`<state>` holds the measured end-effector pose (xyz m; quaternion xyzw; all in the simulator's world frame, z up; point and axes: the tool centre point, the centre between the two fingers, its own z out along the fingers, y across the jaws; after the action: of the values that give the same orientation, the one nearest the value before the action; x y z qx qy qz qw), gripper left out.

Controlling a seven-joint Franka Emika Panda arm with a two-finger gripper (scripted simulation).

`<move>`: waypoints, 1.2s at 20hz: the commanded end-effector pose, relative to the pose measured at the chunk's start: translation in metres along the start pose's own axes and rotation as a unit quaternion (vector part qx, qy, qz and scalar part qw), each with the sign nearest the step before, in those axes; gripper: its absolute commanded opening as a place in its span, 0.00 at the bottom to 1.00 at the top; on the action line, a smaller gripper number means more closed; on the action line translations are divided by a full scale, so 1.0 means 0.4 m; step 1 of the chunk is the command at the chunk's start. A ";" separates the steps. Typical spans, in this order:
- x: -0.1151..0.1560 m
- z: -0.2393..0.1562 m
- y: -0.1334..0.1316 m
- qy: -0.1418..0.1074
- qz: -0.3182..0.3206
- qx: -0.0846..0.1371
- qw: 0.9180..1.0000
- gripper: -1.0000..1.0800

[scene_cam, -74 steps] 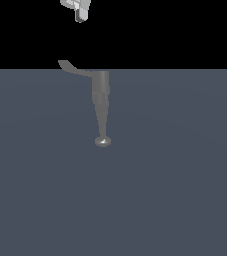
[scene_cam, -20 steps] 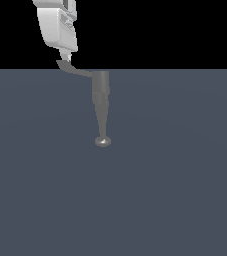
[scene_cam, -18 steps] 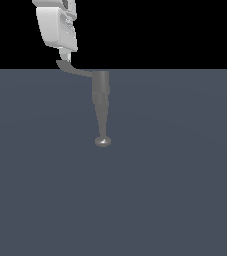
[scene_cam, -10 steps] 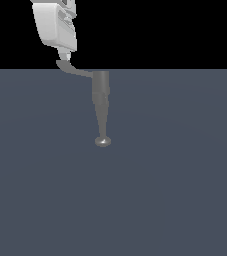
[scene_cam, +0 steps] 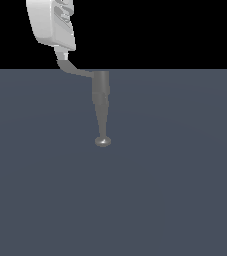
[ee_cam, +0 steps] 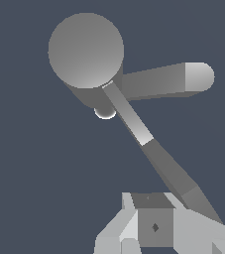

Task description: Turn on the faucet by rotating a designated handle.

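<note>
The faucet is a grey tapering column that ends in a small shiny knob. Its handle, a thin curved lever, juts from the wide end toward the exterior view's left. My white gripper hangs right over the lever's tip, fingers together with nothing between them, touching it or nearly so. In the wrist view the faucet shows end-on as a round cap. The handle runs from it to just beside my gripper.
A thick grey cylinder sticks out sideways from the faucet's round body in the wrist view. The fixture stands on a flat dark grey-blue surface that fills the lower part of the exterior view.
Since the oldest frame the gripper has come down from the top edge onto the handle's tip. Over the last second it has barely shifted, and the handle has not visibly turned.
</note>
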<state>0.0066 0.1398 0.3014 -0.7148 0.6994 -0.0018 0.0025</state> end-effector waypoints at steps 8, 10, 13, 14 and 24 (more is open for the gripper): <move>0.049 0.001 0.052 0.000 0.000 -0.001 1.000 0.00; 0.061 0.000 0.065 0.000 0.000 -0.001 1.000 0.00; 0.078 0.000 0.083 0.000 0.000 -0.001 1.000 0.00; 0.084 0.001 0.089 0.000 0.000 -0.002 1.000 0.00; 0.143 0.002 0.152 0.000 0.000 -0.003 1.000 0.00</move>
<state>-0.0480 0.0898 0.3013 -0.7179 0.6961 -0.0015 0.0025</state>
